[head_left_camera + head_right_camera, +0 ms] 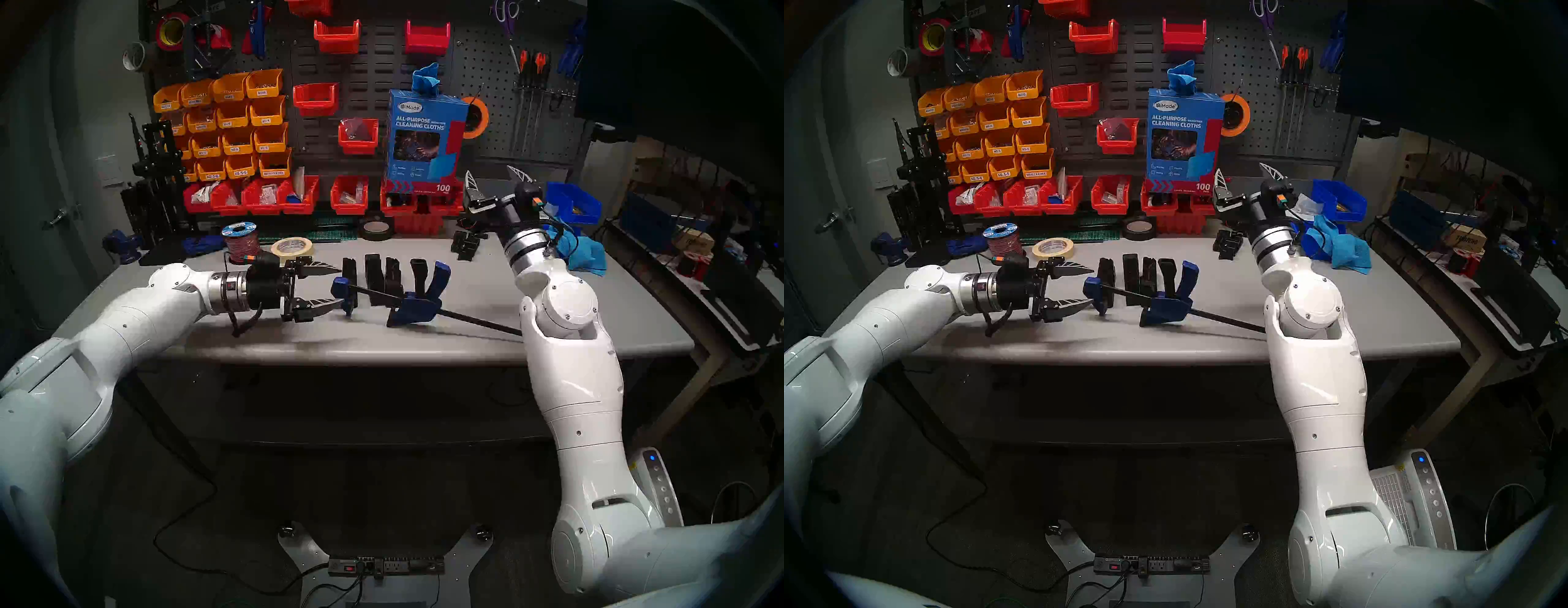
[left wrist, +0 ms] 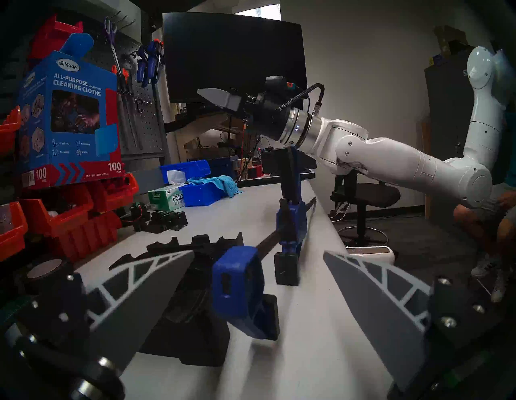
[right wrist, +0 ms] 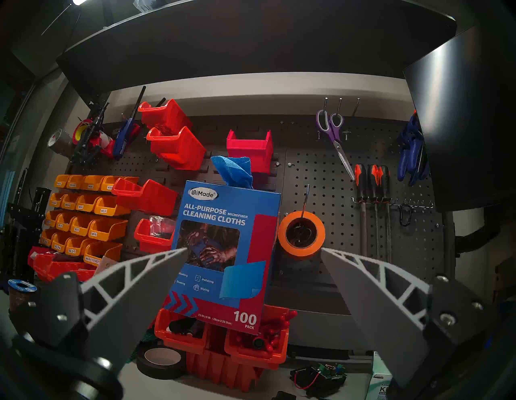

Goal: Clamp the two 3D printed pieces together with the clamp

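Left gripper [image 1: 329, 286] is spread wide and empty, pointing level along the table [image 1: 466, 344] toward the clamp [image 1: 394, 299]. Its fingertips flank the clamp's fixed blue end jaw [image 1: 343, 291] without touching; the left wrist view shows that jaw [image 2: 237, 287] centred in the gap with daylight on both sides.

Clamp lies mid-table. Its thin black bar [image 1: 479, 322] runs from the end jaw away to the right and slightly toward the table's front edge, so the long axis is roughly in line with where the left gripper points. Blue trigger body [image 1: 413, 312] sits partway along the bar, handle sticking up.

The 3D printed pieces [image 1: 382, 276] stand upright just behind the bar, between the two blue jaws as seen from the head; can't tell whether either jaw touches them.

Right gripper [image 1: 496, 180] is also spread and empty, raised well above the table at the back right, aimed at the cleaning cloths box [image 3: 223, 251] on the wall. It is well clear of the clamp.

Judgement: left arm is the near one. Next move is closing on the end jaw, and approach is along the bar, so pushing in risks sliding the clamp rightward.
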